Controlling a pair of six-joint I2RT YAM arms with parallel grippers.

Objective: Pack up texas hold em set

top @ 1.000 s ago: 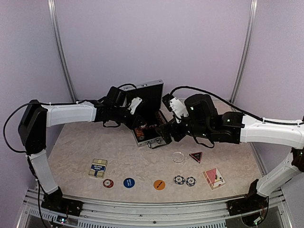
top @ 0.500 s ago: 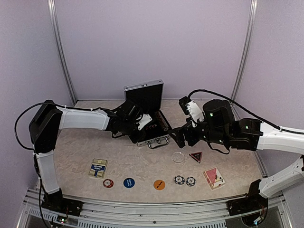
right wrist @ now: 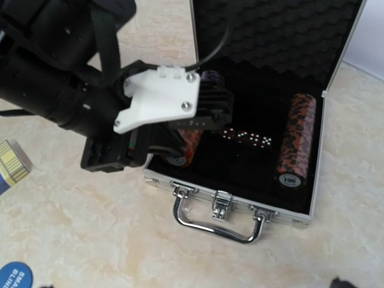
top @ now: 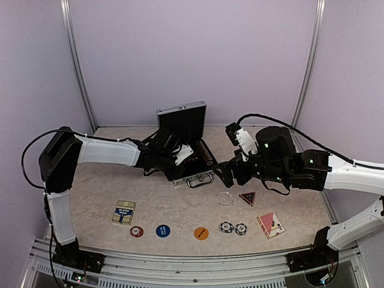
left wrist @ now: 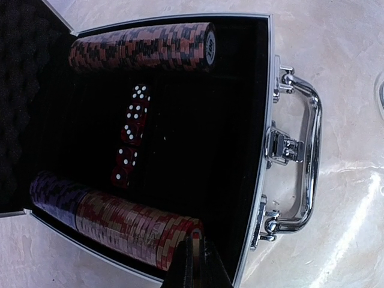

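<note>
While its fingers are pressing together with nothing visible between them, the left gripper [left wrist: 195,267] is reaching into the open briefcase [left wrist: 267,90] and is meeting the handle-side end of the nearer chip row [left wrist: 120,222]. That row is lying on its side along one wall of the black lining. A second chip row [left wrist: 141,47] is lying along the opposite wall, and a line of red dice [left wrist: 129,144] is sitting between the two. The metal handle [left wrist: 315,156] is lying flat on the table [top: 96,186], and the lid [top: 183,123] is standing upright at the far side.

The right gripper [top: 223,174] is hovering with its jaws spread wide and nothing between them, just beside the handle's right end.

The remaining pieces are lying loose on the table, apart from the case:
- a clear disc [top: 225,198] and a dark triangle [top: 247,197] are lying near the right gripper
- a red card deck [top: 270,224] is lying nearer the front edge
- a pair of striped chips [top: 226,227], an orange disc [top: 201,233], a blue disc [top: 162,230] and a red chip [top: 137,231] are forming a front line
- a blue-and-yellow card deck [top: 124,212] is lying at the left
</note>
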